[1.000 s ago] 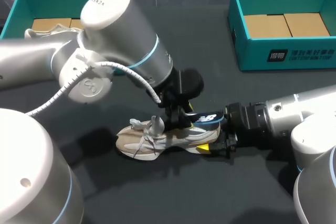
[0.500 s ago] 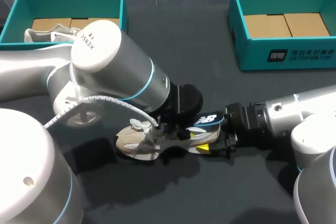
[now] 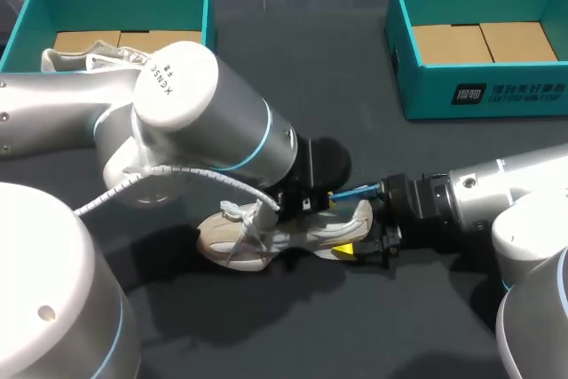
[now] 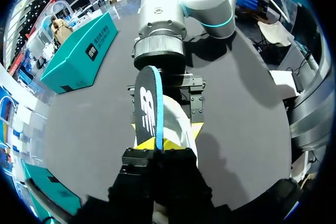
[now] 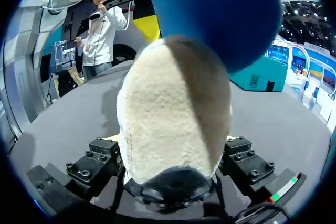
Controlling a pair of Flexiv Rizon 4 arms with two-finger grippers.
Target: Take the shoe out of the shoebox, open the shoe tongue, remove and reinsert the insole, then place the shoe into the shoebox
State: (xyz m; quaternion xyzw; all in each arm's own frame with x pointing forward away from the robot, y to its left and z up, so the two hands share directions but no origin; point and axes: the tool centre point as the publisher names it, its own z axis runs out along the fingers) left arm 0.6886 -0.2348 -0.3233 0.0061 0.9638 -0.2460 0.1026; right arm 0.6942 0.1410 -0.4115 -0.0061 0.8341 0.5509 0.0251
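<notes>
A beige shoe (image 3: 257, 235) lies on its sole on the dark table, toe to the left. My right gripper (image 3: 362, 242) holds its heel (image 5: 173, 124), one finger pressed on each side. Out of the heel opening rises the black insole (image 4: 148, 109) with its blue edge, also seen in the head view (image 3: 355, 193). My left gripper (image 4: 156, 151) sits above the shoe's opening and is shut on the insole's near end. In the head view that gripper (image 3: 311, 205) is mostly hidden under its own wrist.
A teal shoebox (image 3: 27, 15) at the back left holds a second pale shoe (image 3: 80, 59). Another teal shoebox (image 3: 479, 99) at the back right shows only cardboard inserts. Both arms crowd the table's middle around the shoe.
My left gripper has shut on the insole, which now stands edge-up instead of lying flat. My right gripper and the shoe stayed put.
</notes>
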